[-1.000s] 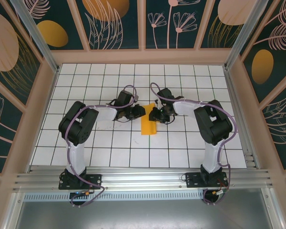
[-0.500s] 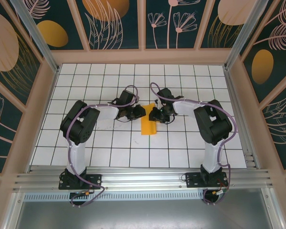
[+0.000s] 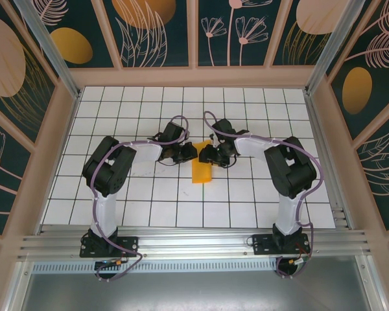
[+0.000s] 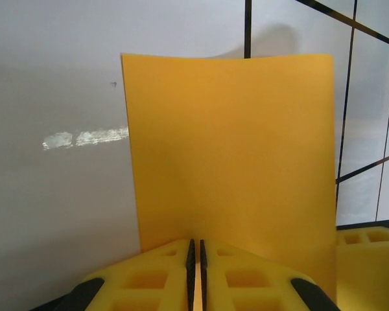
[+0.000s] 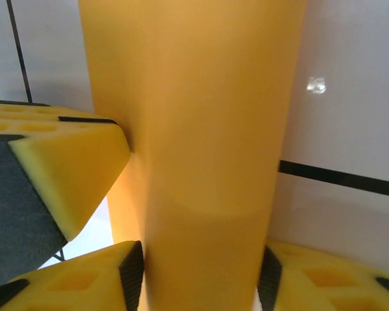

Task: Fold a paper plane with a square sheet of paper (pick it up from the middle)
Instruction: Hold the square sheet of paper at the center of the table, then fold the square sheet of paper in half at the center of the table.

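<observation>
From the top camera I count one square sheet of paper [image 3: 201, 170], folded into a narrow orange-yellow strip on the white-tiled bench [image 3: 181, 207], and two arms with one gripper each. The left gripper [image 3: 188, 153] and right gripper [image 3: 205, 155] meet at the strip's far end. Compared with a second ago, the strip reaches about as far up between them, with a corner showing beside the right gripper, which has edged toward the left one. I read that as the far end being lifted to work a fold. There is no pointed dart yet, so the job looks to be in its early stages.

On the left wrist camera, the two yellow foam pads are pressed together on the sheet's near edge. This gripper is pressing down on the paper, which lies on the bench in front of the lens.

On the right wrist camera, the paper bulges as a curved band between the two lower fingers. The jaws stand apart on either side of it, and I cannot tell whether they press it or have let go. A third foam finger [image 5: 58, 162] sits at the left.
</observation>
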